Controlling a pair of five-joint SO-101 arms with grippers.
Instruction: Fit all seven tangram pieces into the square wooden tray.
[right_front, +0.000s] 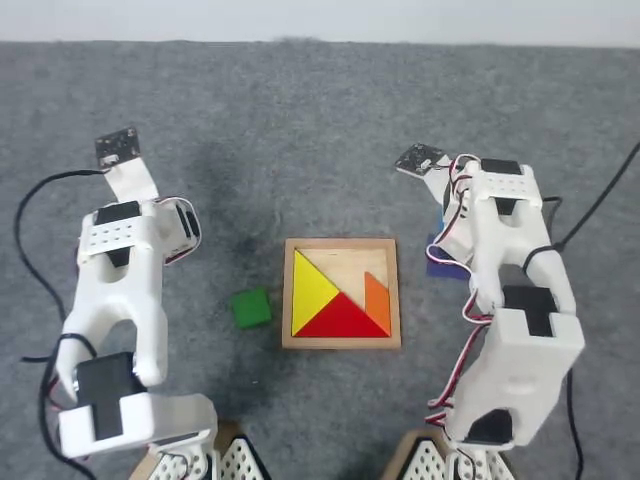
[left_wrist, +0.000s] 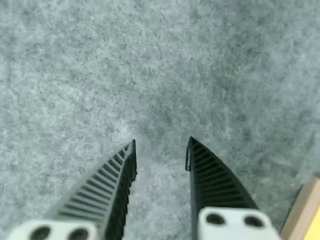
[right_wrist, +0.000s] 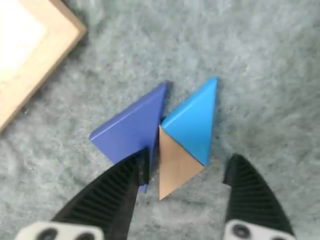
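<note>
Wooden tray (right_front: 340, 243) – 3 pieces (right_front: 312, 285) inside | green square (right_front: 251, 307) – 1 outside | 3 triangles (right_wrist: 132, 130) at right gripper (right_wrist: 190, 155), spread | left gripper (left_wrist: 161, 141) spread

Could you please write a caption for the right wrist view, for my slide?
Open right gripper over a dark blue triangle, a light blue triangle and a tan triangle, near the wooden tray.

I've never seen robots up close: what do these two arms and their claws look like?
Both the left arm and right arm have white blocky shells with black motor blocks. Black cables trail off them; red-and-white wires loop along the right one. The left claw and right claw are black, ridged and pointed.
</note>
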